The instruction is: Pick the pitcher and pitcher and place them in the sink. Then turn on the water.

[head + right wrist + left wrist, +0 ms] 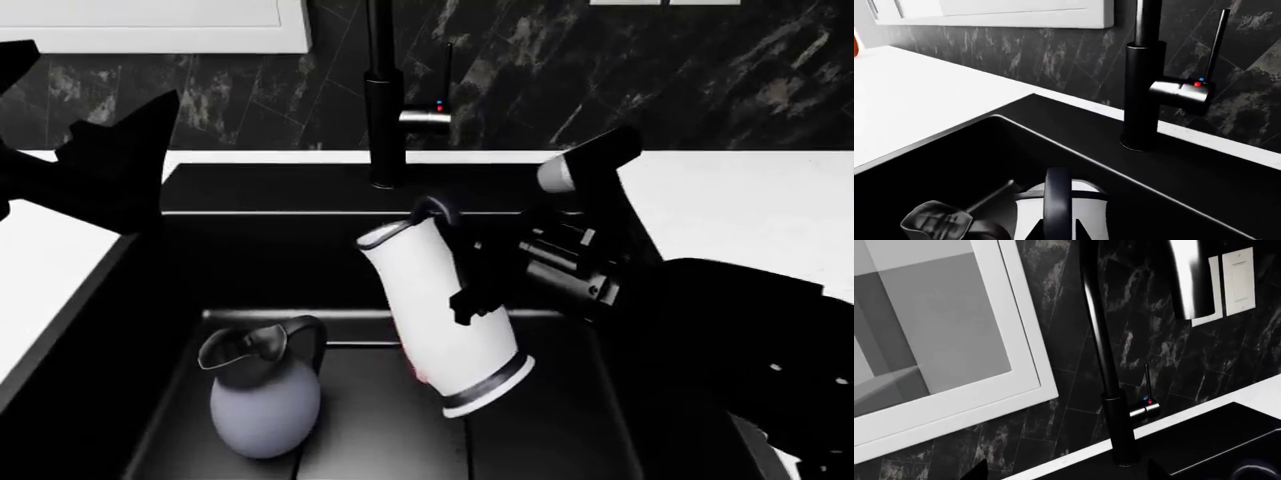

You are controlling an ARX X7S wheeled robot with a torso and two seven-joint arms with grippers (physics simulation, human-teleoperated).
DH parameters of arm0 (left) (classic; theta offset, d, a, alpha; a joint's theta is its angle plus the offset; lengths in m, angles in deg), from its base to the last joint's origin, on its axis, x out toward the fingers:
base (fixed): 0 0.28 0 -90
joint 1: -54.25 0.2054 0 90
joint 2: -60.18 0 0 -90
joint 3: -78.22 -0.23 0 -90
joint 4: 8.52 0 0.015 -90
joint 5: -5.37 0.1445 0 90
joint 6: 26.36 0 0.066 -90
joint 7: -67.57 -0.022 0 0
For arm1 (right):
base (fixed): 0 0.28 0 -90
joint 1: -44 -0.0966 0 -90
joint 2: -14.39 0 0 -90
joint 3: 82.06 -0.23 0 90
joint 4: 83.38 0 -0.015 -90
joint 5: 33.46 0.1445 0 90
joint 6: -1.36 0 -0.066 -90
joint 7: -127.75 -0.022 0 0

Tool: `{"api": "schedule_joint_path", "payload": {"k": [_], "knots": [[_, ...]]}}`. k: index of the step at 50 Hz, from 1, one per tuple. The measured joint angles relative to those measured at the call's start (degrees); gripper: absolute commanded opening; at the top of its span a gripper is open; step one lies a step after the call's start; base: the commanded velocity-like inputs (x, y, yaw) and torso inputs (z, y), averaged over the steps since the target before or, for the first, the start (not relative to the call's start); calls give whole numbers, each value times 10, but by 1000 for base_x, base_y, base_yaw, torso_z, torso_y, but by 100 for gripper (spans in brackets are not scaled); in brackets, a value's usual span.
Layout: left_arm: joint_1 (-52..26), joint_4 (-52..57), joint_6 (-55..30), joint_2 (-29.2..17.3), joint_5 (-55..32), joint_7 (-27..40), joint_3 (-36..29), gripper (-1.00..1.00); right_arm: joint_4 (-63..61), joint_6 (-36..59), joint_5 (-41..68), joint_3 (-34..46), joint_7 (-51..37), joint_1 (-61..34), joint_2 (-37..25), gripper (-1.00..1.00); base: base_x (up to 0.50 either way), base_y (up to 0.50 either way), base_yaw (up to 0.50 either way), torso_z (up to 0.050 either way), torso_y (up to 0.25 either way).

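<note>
Blue-grey jug [264, 395] stands upright on the sink [147, 290] floor, near the front-left corner of the basin, spout toward the left wall; its rim and dark handle also show in the right wrist view [937, 220]. White jug [441, 320] is in the sink too, near the middle, tilted with its top leaning left and back, black base band low and to the right. Whether its base touches the floor is unclear. The two jugs are apart, not touching.

Right hand [470, 285] is at the white jug's right side by the handle, closed on it as far as the head view shows; right wrist view looks forward and down at a slant onto the jug's black handle and white top [1061, 205], with fingertips just visible at the picture's lower edge.

Left hand [94, 160] hovers over the bench [747, 210] at the sink's back-left corner, holding nothing; its dark fingers stand spread apart, open.

Black faucet [384, 100] rises from the back rim of the sink at centre, with a thin lever [1217, 45] and red and blue dots on its side. No stream shows from it. Dark marble wall [694, 80] behind, white window frame [1024, 340] at back left, white wall plates [1237, 282] at back right.
</note>
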Motion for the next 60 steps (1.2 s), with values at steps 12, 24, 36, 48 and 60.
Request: {"api": "schedule_joint_path", "payload": {"k": [12,24,36,48,60], "knots": [[-7,1,0,-1,-2,0,-3,100,32,-60,-37,35,20,-3,6,-100,0,0,0,-13,0],[-11,3,0,-3,-6,1,-5,100,57,-74,-55,89,34,-8,15,-100,0,0,0,-15,0],[-16,3,0,-4,-9,3,-8,100,73,-80,-61,133,41,-12,23,-100,0,0,0,-16,0],[-23,2,-1,-5,-10,4,-13,100,80,-88,-66,150,45,-13,26,-100,0,0,0,-17,0],[-26,1,-1,-4,-8,2,-16,100,79,-87,-63,148,41,-12,25,-100,0,0,0,-19,0]]}}
